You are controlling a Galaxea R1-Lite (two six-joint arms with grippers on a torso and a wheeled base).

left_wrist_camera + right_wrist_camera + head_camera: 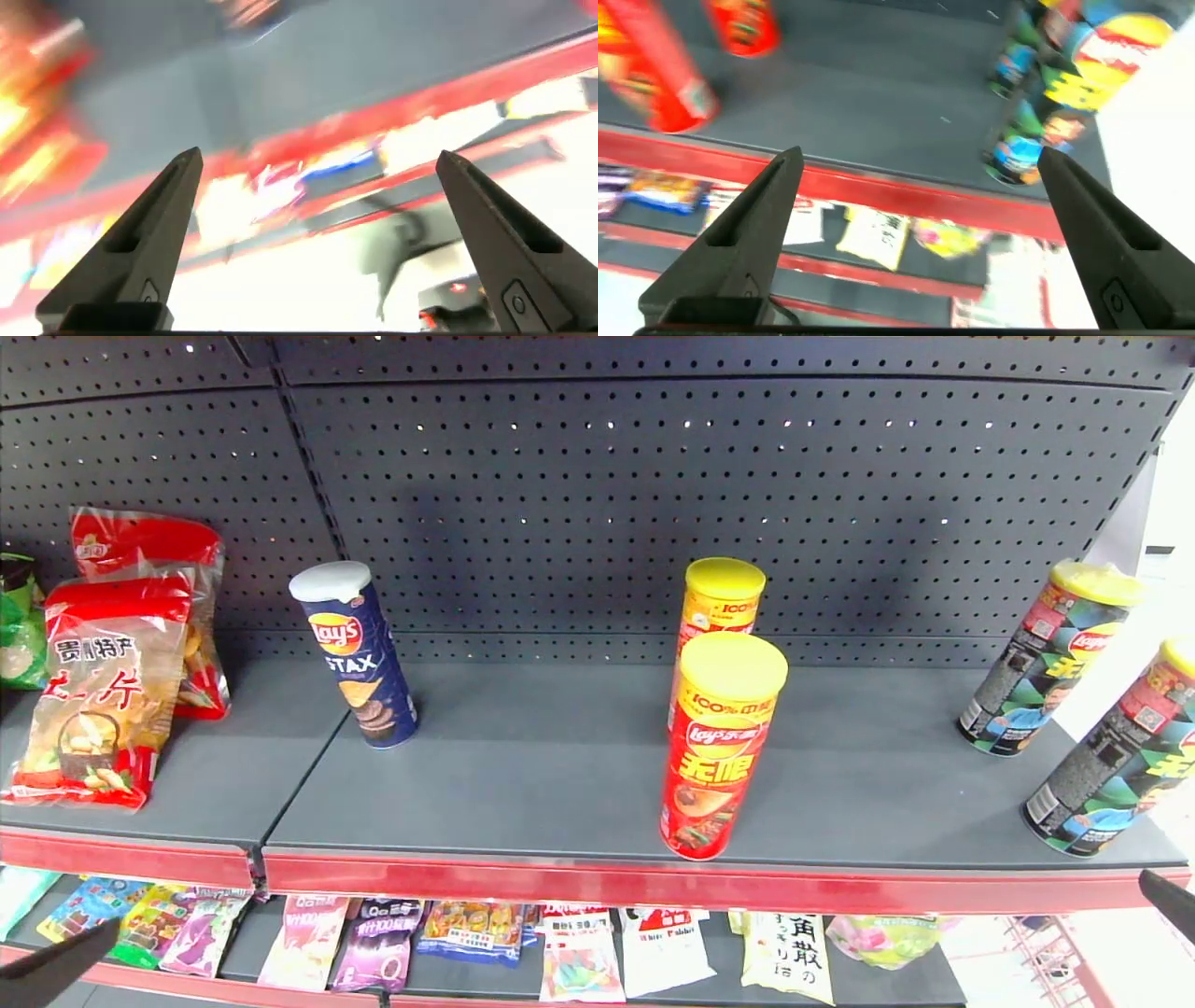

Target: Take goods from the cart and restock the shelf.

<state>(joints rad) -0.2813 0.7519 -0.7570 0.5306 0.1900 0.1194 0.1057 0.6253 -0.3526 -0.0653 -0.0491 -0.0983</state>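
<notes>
Head view: the grey shelf (560, 775) carries five tubes, each standing on its base with the lid up, long axis vertical. The blue can (359, 658) stands left of middle, near the pegboard (607, 485). Two red cans stand in a file at the middle, the front red can (719, 751) near the shelf's red lip (607, 882), the rear red can (717, 597) just behind it. Two dark cans (1050, 658) stand at the right end. Red snack bags (98, 695) lean at the far left. Packets (579, 952) hang along the lower shelf.

Left wrist view: my left hand (320, 157) is spread wide with nothing between the fingers, pointing at the blurred red lip.

Right wrist view: my right hand (920, 154) is also spread and holds nothing. It points at the lip from in front of the shelf, with red cans to one side and the dark cans to the other.
</notes>
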